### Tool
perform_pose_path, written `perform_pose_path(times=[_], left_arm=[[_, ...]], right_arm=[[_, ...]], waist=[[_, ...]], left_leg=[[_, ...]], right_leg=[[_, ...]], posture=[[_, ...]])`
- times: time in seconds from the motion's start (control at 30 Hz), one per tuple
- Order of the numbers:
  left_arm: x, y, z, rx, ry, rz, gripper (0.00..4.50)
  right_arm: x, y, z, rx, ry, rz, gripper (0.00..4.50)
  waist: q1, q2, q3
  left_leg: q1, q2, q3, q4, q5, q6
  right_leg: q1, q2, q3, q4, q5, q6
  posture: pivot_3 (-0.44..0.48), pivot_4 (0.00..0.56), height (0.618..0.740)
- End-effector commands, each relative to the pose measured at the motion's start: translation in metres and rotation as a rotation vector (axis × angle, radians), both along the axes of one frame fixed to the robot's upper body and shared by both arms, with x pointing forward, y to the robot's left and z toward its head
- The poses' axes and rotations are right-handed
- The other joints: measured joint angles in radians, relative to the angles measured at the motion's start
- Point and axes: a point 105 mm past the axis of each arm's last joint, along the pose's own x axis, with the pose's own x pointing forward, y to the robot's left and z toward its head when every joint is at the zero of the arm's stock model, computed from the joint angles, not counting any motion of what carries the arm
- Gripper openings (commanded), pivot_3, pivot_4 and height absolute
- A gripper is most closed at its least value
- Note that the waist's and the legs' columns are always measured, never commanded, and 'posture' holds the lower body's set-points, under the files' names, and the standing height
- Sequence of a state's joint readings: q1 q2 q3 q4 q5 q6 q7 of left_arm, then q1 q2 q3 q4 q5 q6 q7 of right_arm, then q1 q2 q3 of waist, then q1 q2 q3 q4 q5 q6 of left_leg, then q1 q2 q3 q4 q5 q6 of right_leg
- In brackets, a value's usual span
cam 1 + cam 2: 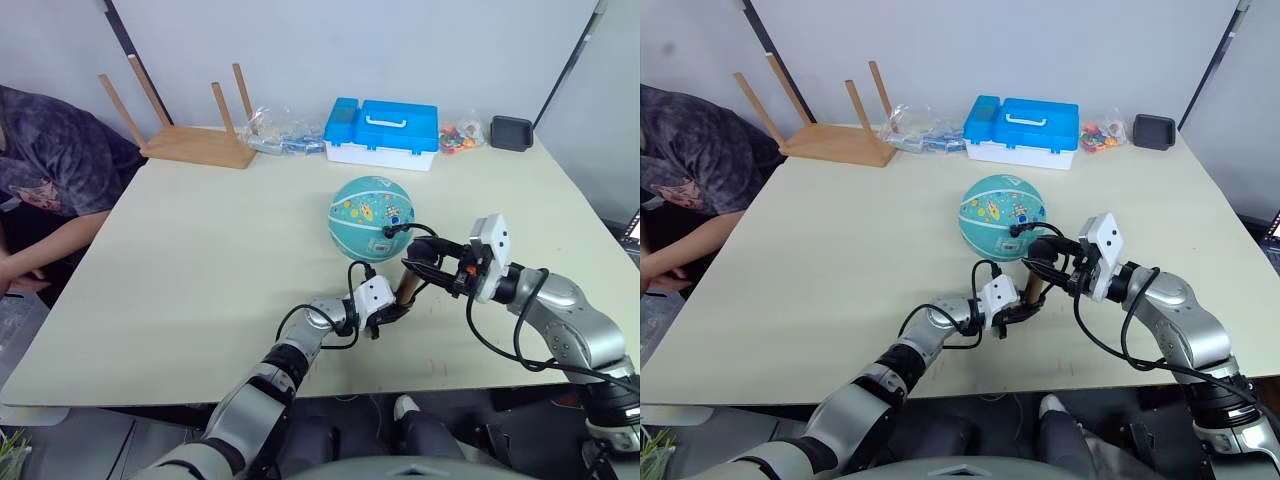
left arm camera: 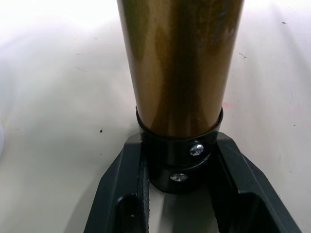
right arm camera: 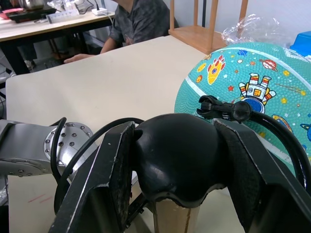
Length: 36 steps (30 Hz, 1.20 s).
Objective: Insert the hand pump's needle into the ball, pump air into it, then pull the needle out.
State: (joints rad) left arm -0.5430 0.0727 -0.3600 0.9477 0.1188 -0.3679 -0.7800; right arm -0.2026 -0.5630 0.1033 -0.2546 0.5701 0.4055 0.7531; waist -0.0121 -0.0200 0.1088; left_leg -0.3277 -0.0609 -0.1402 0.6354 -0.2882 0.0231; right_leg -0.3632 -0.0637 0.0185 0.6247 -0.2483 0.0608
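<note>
**Both grippers on the pump, ball sitting right behind it**

So the hand pump (image 1: 407, 290) was held between the two arms near the front edge of the bench (image 1: 200, 250). The left gripper (image 2: 177, 194) was clamped around the black end cap at the bottom of the bronze-gold cylinder, one finger on each side, with the tube standing up from it toward the right gripper. The right gripper (image 3: 177, 160) was squeezed onto the rounded black handle at the other end, fingers pressed against both sides.

The ball (image 1: 371, 217) sat on the bench just behind the pump, teal with little rocket and astronaut prints. The thin black hose (image 3: 282, 141) looped from the pump's bottom end across to the ball, and its black fitting lay right up against the ball's surface. Couldn't actually make out the needle itself, too small.

Farther back on the bench were a blue and white case (image 1: 383, 132), an upturned wooden stool (image 1: 190, 135), a clear plastic bag (image 1: 275, 130) and a small black tray (image 1: 511, 132). A person (image 1: 45, 170) sat at the bench's left side.
</note>
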Motion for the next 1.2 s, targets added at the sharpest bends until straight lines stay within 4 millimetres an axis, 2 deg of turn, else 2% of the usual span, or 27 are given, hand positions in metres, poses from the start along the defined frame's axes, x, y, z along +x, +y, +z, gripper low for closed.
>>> perform_pose_path(times=[0.03, 0.3, 0.47, 0.63, 0.83, 1.2], left_arm=[[-0.018, 0.022, -0.036, 0.118, 0.115, 0.004, 1.08], [-0.010, 0.019, -0.018, 0.060, 0.084, 0.007, 1.08], [-0.011, 0.015, -0.008, 0.051, 0.095, -0.033, 1.08], [-0.004, 0.011, 0.008, 0.006, 0.106, -0.029, 1.08], [-0.007, 0.006, 0.024, 0.004, 0.102, -0.062, 1.08], [-0.008, 0.000, 0.031, 0.029, 0.093, -0.031, 1.08]], right_arm=[[-0.005, -0.007, -0.042, -0.109, 0.165, -0.044, 2.05], [-0.009, -0.003, -0.044, -0.144, 0.172, -0.032, 2.05], [-0.009, 0.000, -0.046, -0.161, 0.186, -0.027, 2.05], [-0.009, 0.003, -0.046, -0.167, 0.198, -0.022, 2.05], [-0.007, 0.005, -0.046, -0.174, 0.209, -0.016, 2.05], [-0.020, 0.003, -0.048, -0.189, 0.231, 0.000, 2.05]], waist=[[0.000, 0.001, 0.002], [-0.002, 0.001, 0.011], [-0.003, 0.001, 0.011], [-0.003, 0.001, 0.012], [-0.006, 0.003, 0.017], [-0.003, 0.004, 0.019]], left_leg=[[-0.001, 0.000, 0.000, 0.000, 0.000, 0.000], [-0.004, 0.000, 0.000, 0.000, 0.000, 0.000], [-0.016, 0.000, 0.000, 0.000, 0.001, -0.002], [-0.017, 0.000, 0.000, 0.000, 0.001, -0.002], [-0.018, 0.000, 0.000, 0.000, 0.001, -0.002], [-0.019, 0.000, 0.000, -0.002, -0.001, -0.004]], right_leg=[[-0.001, 0.000, 0.000, 0.000, 0.000, 0.000], [-0.005, 0.000, 0.000, 0.000, 0.000, 0.000], [-0.016, 0.001, 0.000, 0.000, 0.000, 0.000], [-0.017, 0.001, 0.000, 0.000, 0.000, -0.001], [-0.018, 0.001, 0.000, 0.000, 0.000, -0.001], [-0.020, 0.001, 0.001, 0.000, 0.000, -0.006]], posture=[[0.000, 0.150, 0.740], [0.000, 0.150, 0.740], [0.000, 0.150, 0.740], [0.000, 0.150, 0.740], [0.000, 0.150, 0.740], [0.000, 0.150, 0.740]])
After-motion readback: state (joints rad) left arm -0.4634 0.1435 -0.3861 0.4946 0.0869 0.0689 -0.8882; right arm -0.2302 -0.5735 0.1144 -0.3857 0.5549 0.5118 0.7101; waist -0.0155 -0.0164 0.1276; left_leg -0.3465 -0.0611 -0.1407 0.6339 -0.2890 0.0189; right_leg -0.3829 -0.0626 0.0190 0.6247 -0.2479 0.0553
